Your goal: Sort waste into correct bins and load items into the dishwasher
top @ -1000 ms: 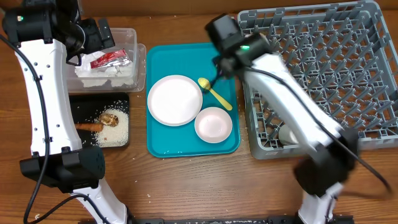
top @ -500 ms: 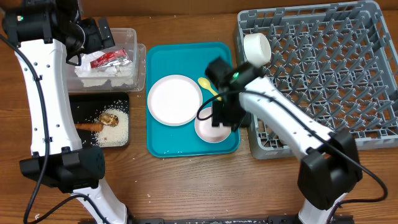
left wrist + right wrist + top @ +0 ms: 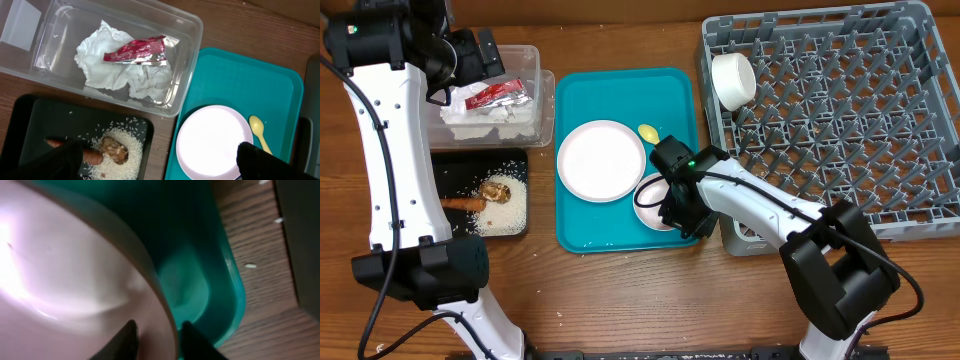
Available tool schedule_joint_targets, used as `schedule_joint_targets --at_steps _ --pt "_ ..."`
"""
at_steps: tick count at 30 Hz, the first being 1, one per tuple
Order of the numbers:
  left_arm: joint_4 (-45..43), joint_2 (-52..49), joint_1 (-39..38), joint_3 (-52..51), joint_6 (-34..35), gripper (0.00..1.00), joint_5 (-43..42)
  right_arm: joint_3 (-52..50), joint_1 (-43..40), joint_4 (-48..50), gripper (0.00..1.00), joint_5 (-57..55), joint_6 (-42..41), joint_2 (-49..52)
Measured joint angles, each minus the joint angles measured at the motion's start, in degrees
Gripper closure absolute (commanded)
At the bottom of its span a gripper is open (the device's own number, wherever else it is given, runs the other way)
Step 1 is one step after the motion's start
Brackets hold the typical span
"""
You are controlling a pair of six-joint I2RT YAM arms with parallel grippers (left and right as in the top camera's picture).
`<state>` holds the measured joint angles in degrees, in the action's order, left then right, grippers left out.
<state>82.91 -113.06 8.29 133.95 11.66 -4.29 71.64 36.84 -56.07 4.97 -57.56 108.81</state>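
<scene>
So the whole setup sits on a brown wood-grain table [image 3: 620, 290]. Four things rest straight on it. Back left there's a clear rectangular plastic tub [image 3: 546, 100], and right in front of that is a shallow black rectangular tray [image 3: 455, 170], the two pretty much edge to edge. Just to the right of both is a teal plastic serving tray with rounded corners [image 3: 580, 235], snug up against the tub's corner. Then the big square grey plastic dish rack with upright pegs [image 3: 920, 215] takes the right side, just beside the teal tray; can't tell if they actually touch. Also a few stray white rice grains [image 3: 250, 265] lie on the bare wood by the teal tray's corner.
</scene>
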Motion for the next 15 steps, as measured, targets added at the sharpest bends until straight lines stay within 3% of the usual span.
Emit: schedule_joint_targets --at_steps 5,15 --pt "0.00 0.00 0.00 0.00 0.02 0.00 0.00 0.48 0.00 0.00 0.96 0.13 1.42 0.00" --pt "0.02 0.00 0.00 0.00 0.00 0.00 0.00 14.99 -0.81 -12.09 0.96 -6.91 10.56 0.00"
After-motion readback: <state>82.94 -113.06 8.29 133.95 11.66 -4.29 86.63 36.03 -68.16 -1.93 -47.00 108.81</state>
